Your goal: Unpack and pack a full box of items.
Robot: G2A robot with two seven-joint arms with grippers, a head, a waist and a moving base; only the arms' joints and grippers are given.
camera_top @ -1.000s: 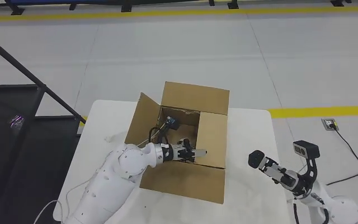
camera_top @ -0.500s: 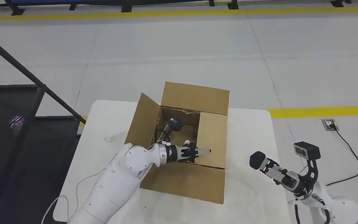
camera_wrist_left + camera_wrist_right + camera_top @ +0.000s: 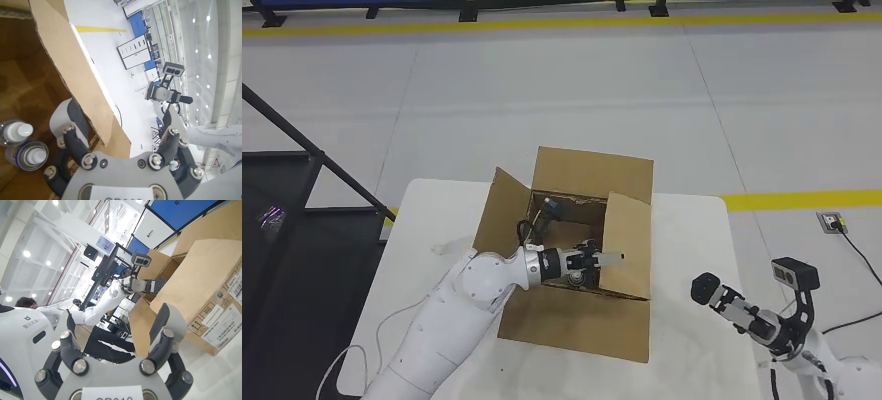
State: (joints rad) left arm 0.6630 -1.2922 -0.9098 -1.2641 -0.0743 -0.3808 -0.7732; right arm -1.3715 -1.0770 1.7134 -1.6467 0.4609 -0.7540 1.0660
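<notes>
1. White worktop (image 3: 692, 240) carries everything. Nearest the robot, on its right side, the right pincer (image 3: 116, 310) hangs over the bare surface, well apart from the box. Its two fingers are spread wide with nothing between them.
2. The cardboard box (image 3: 577, 320) stands open at the middle of the worktop. The outer wall that faces the right pincer bears white printed labels (image 3: 217, 330).
3. The left arm reaches in over the box's near-left corner, and the left pincer (image 3: 116, 110) sits at the raised right flap (image 3: 630, 240). The pincer is spread and straddles the flap's near edge. One finger (image 3: 71, 117) is inside the box, just beside the flap's inner face. The other finger (image 3: 171, 121) is outside the flap. I cannot tell whether either pad presses the cardboard.
4. Down on the box floor, near the inner finger, a clear bottle (image 3: 16, 130) with a white cap stands upright. A can (image 3: 28, 155) with a blue band and a white nozzle stands upright too, touching the bottle.
5. Farther in, the top view shows the left arm's own blue-topped wrist camera by the box's far wall.
6. The left flap (image 3: 497, 205) leans outward, and the far flap (image 3: 592, 165) stands up behind the opening.
7. Beyond the worktop lies a pale floor with a yellow line (image 3: 802, 200), and a black frame (image 3: 302, 150) stands off to the left.
</notes>
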